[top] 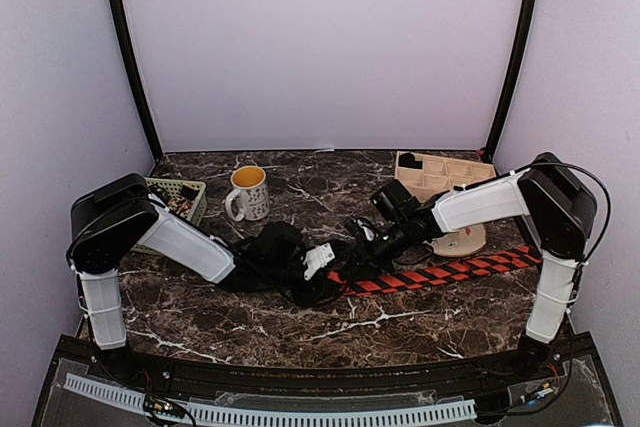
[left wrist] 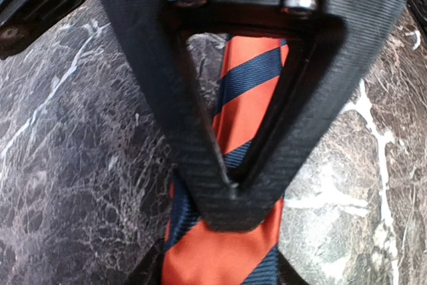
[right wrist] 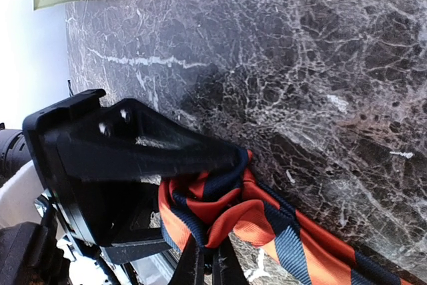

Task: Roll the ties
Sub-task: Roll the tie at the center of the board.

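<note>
A tie (top: 440, 273) with bold orange-red and dark diagonal stripes lies flat on the marble table (top: 250, 322), running from the centre toward the right. Both grippers meet at its left end. My right gripper (right wrist: 208, 253) is shut, pinching a bunched fold of the tie (right wrist: 293, 231). My left gripper (left wrist: 217, 277) stands open astride the tie (left wrist: 248, 106), one dark fingertip (left wrist: 148, 273) at each edge of the fabric. The black triangular finger (left wrist: 253, 198) of the right gripper presses on the tie just ahead of it. From above, the left gripper (top: 322, 260) and the right gripper (top: 362, 247) nearly touch.
A white mug (top: 247, 192) with a yellow inside stands at back centre. A green perforated basket (top: 182, 197) sits behind the left arm. A wooden compartment box (top: 440, 175) is at back right, with a pale round object (top: 466, 240) below the right forearm.
</note>
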{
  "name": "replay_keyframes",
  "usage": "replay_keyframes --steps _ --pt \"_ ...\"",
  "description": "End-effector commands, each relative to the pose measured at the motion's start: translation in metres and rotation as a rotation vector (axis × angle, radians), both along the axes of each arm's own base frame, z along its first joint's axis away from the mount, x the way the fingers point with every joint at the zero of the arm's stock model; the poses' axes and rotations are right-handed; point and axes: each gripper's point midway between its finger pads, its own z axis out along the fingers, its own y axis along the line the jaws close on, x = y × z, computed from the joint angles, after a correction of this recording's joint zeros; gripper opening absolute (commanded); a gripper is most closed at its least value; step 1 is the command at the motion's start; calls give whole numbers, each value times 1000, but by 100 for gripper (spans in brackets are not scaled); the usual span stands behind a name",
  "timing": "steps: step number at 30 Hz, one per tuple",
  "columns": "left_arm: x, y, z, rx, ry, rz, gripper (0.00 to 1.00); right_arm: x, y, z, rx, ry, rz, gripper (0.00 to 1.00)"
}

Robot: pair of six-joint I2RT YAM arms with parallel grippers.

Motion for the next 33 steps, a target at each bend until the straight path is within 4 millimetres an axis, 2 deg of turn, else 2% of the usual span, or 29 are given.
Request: replay_keyframes --steps 1,6,9,11,12,15,16,20,22,27,33 --pt "-23 48 -44 222 103 39 54 -2 -7 -9 -27 -6 -1 0" --pt "-10 31 11 66 -22 28 80 -3 -10 -13 -34 -4 -4 0" --pt "-6 23 44 -15 -76 20 85 -3 -10 -13 -31 -5 1 0" --pt "-6 21 73 -88 -110 27 90 -4 -10 -13 -29 -7 6 0" --pt "-6 20 86 -132 -125 31 98 -4 -10 -13 -29 -8 9 0" --pt "-3 30 103 -240 -143 119 99 -5 -11 -12 -30 -12 12 0" --pt "-3 30 99 -243 -111 137 99 -5 -11 -12 -30 -12 14 0" --pt "-22 19 57 -91 9 -9 99 -4 -11 -12 -33 -18 19 0" --pt "-30 14 52 -129 12 -50 99 -4 -11 -12 -34 -19 22 0" --pt "-27 6 33 -136 -16 -72 96 -5 -12 -11 -37 -19 24 0" --pt "-14 -9 17 -154 -50 -56 94 -4 -11 -10 -41 -19 30 0"
